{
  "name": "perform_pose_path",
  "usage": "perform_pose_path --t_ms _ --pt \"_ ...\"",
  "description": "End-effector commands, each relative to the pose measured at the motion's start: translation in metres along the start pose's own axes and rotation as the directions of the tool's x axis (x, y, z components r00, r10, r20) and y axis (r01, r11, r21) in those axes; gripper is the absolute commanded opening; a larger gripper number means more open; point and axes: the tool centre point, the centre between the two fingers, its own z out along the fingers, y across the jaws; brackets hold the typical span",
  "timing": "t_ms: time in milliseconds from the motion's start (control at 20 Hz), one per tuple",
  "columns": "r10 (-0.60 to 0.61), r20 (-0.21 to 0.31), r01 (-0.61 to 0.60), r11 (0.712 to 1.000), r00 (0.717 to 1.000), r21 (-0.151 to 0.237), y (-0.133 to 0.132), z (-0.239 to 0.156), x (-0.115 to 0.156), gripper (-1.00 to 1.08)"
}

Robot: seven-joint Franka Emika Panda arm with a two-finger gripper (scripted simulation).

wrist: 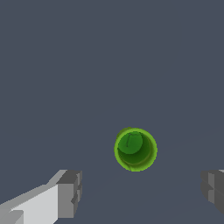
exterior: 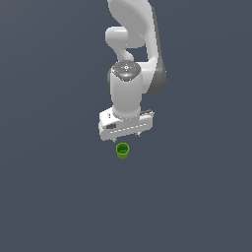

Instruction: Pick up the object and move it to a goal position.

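Observation:
The object [exterior: 122,150] is a small bright green cup with a hollow top, standing upright on the dark grey floor in the exterior view. The wrist view looks straight down into the object [wrist: 135,149]. My white gripper [exterior: 123,134] hangs above and a little behind it, fingers pointing down. In the wrist view my gripper [wrist: 142,194] is open wide, with one grey fingertip [wrist: 70,192] on one side and the other fingertip [wrist: 214,188] at the frame's edge. The cup lies apart from both, outside the gap, and nothing is held.
The white arm [exterior: 130,49] rises behind the gripper toward the top of the exterior view. A plain dark grey surface [exterior: 49,197] spreads around the cup on all sides.

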Motion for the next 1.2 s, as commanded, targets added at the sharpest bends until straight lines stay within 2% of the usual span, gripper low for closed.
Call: perform_pose_path --t_ms 0,250,550,850,1150 --pt "-0.065 0.003 0.065 0.998 0.998 -0.001 0.001 0.004 -0.001 1.0" --pt "-0.2 0.008 0.2 0.98 0.98 -0.002 0.004 0.013 -0.002 1.0" --pt "-0.356 0.013 0.356 0.934 0.934 0.0 0.006 0.023 -0.003 1.0" --pt "-0.504 0.017 0.504 0.864 0.864 0.003 0.009 0.033 -0.004 1.0" --pt "-0.637 0.018 0.637 0.771 0.77 0.009 0.011 0.043 -0.005 1.0"
